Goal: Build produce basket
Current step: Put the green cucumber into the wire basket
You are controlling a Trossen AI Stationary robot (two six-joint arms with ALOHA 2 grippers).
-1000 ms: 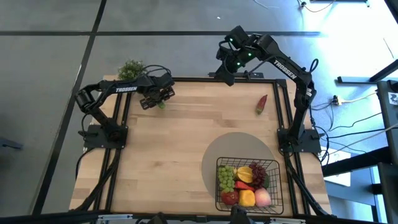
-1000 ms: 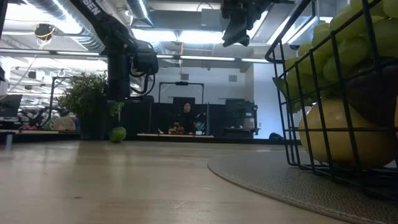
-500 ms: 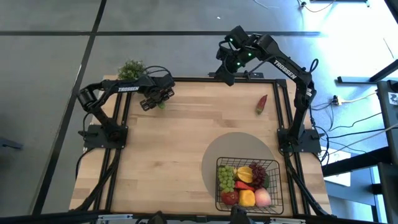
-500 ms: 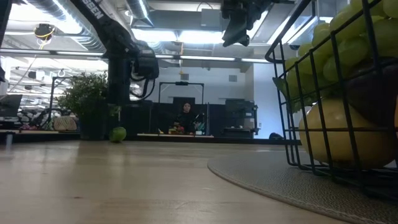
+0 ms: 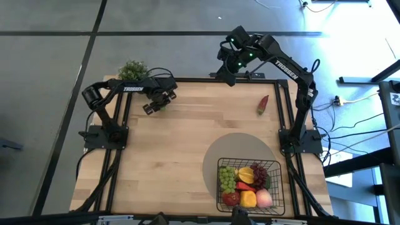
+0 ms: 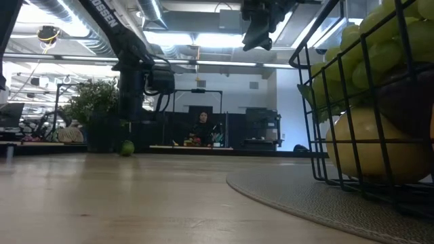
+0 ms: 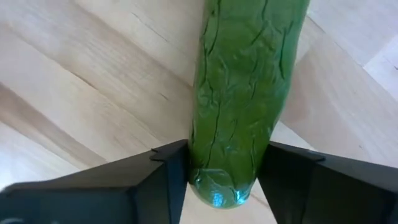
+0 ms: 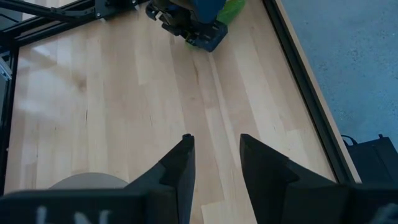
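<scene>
The basket (image 5: 250,185) sits at about 5 o'clock on the table (image 5: 187,156), resting on the lower edge of a round grey mat (image 5: 240,156). Inside it, seen from above: green grapes (image 5: 227,178) along the left side, dark purple grapes (image 5: 260,172) at upper right, a yellow-orange fruit (image 5: 245,173) between them, a red piece (image 5: 231,199) at lower left, a yellow fruit (image 5: 248,199) at lower centre and a pink peach (image 5: 264,198) at lower right. In the low view the mesh wall (image 6: 352,102) fills the right side, with green grapes (image 6: 380,47) high and a yellow fruit (image 6: 369,152) low behind the wires.

A red chili (image 5: 263,104) lies alone on the bare wood at about 2 o'clock, well apart from the basket.

The left gripper (image 5: 156,105) is low over the table at about 10 o'clock. Its fingers (image 7: 155,180) stand on either side of a cucumber (image 7: 245,93), touching it near its end; the cucumber lies on the wood. In the low view its round green end (image 6: 127,147) shows on the table under the arm.

The right gripper (image 5: 228,65) hangs high beyond the table's 12 o'clock edge. Its fingers (image 8: 180,165) stand narrowly apart with nothing between them.

A potted plant (image 5: 132,69) stands at the far left corner, about 11 o'clock. The table is pale wood with a black frame. Beyond it, the low view shows a room with ceiling ducts and lights, and a person (image 6: 202,127) seated far back.
</scene>
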